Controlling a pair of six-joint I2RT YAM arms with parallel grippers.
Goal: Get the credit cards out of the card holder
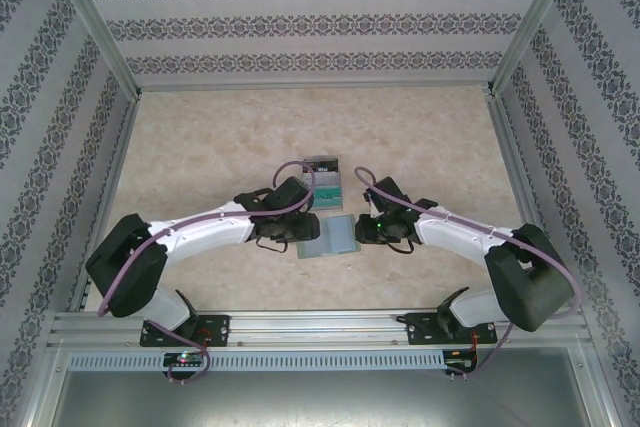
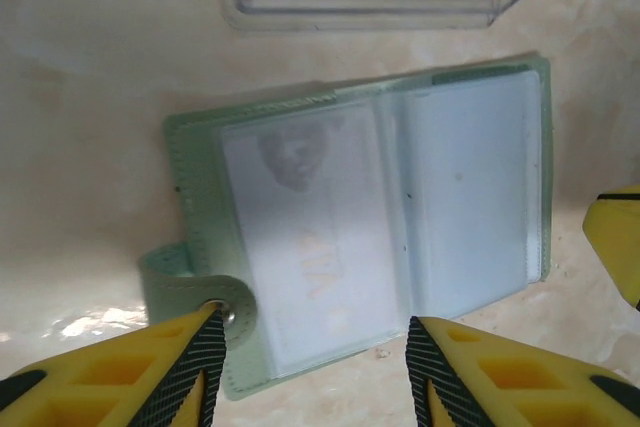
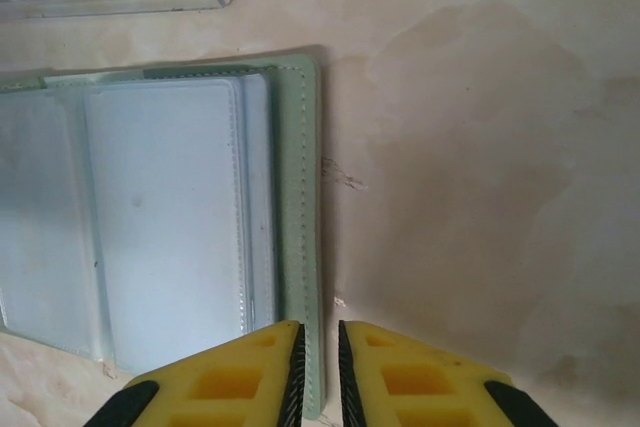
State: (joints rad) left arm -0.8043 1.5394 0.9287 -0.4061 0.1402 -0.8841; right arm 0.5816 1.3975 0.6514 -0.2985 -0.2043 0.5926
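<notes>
Handling the card holder [image 1: 328, 237] calls for light force: it looks like a thin, soft, 2-panel wallet that is likely to flex and to slide on the smooth table [image 3: 480, 197]. It lies open and flat at the table centre, with a clear box [image 2: 360, 9] just beyond it at 12 o'clock.

The left gripper [image 2: 315, 327] stands at the holder's 9 o'clock in the top view. Its jaws are apart, straddling the near edge of the left panel and clamping nothing. The right gripper [image 3: 320, 327] stands at 3 o'clock, with its jaws almost together over the holder's right border (whether they bear on it cannot be told).

1 credit card [image 2: 300, 237] shows faintly through the left sleeve, beside the snap tab [image 2: 190, 282]. It is probably thin, stiff and slick, so it should slide freely once started, but it offers nothing to pinch while fully inside. The glossy sleeves probably crease easily.

Recommended hold: pin the holder by a border or the tab with 1 gripper, then take the card by whichever edge is exposed at the sleeve mouth.
</notes>
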